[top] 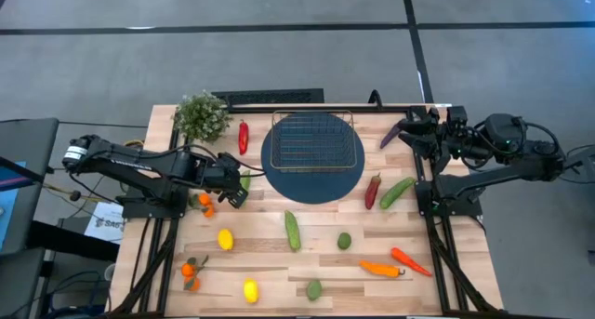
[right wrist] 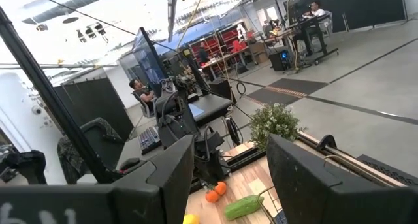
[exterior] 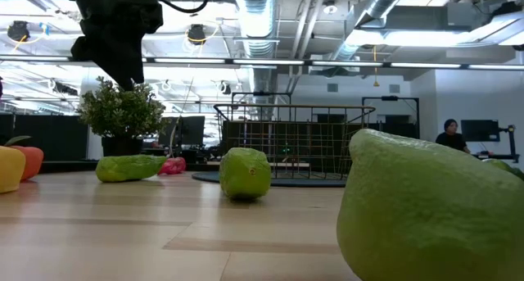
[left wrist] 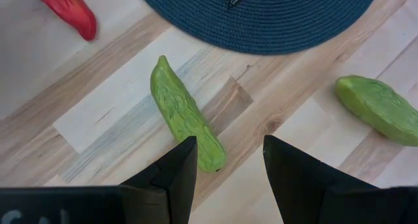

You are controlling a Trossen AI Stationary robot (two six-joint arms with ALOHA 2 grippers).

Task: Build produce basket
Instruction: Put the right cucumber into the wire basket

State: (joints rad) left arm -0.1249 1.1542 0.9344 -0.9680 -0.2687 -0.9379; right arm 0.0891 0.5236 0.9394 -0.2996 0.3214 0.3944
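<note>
The left arm reaches in from the frame's left, its dark two-finger left gripper point(top: 238, 191) parted and empty, while the right arm waits folded at upper right, its right gripper point(top: 402, 133) open.

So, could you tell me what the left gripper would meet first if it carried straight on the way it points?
Most likely the green cucumber just past the left gripper, whose open fingers point down at the table; the depth is uncertain.

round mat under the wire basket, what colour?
Dark blue, woven; the mat shows best in the high view, with the wire basket on it.
</note>
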